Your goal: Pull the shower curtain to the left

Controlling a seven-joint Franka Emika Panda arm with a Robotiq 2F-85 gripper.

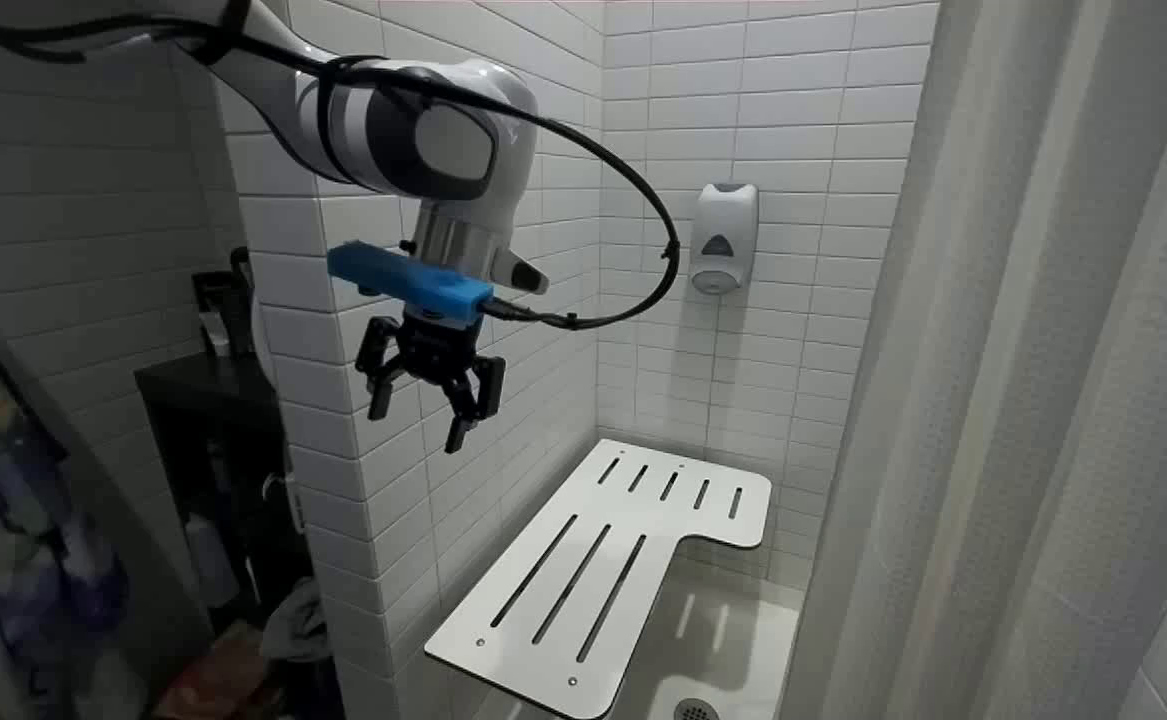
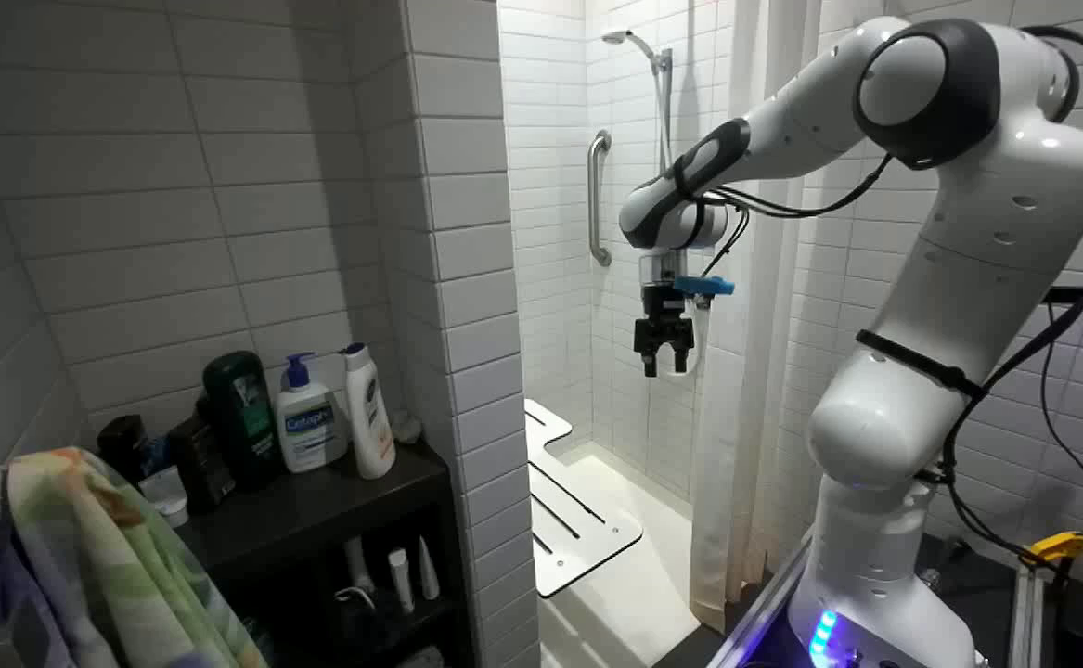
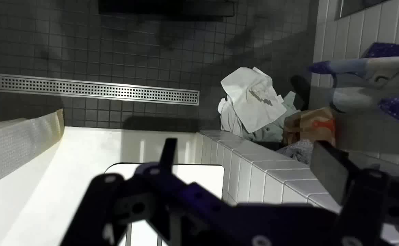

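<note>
I am holding my end effector spread wide and empty. Below it, the bench is lying; well off to one side, the curtain is hanging. I should be approaching level, straddling the curtain's near edge before pinching, then dragging left slowly.

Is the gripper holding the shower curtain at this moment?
No. In an exterior view, the gripper hangs open and empty, clearly apart from the shower curtain.

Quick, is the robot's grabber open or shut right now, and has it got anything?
Gripper: open, fingers spread apart, holding nothing.
</note>
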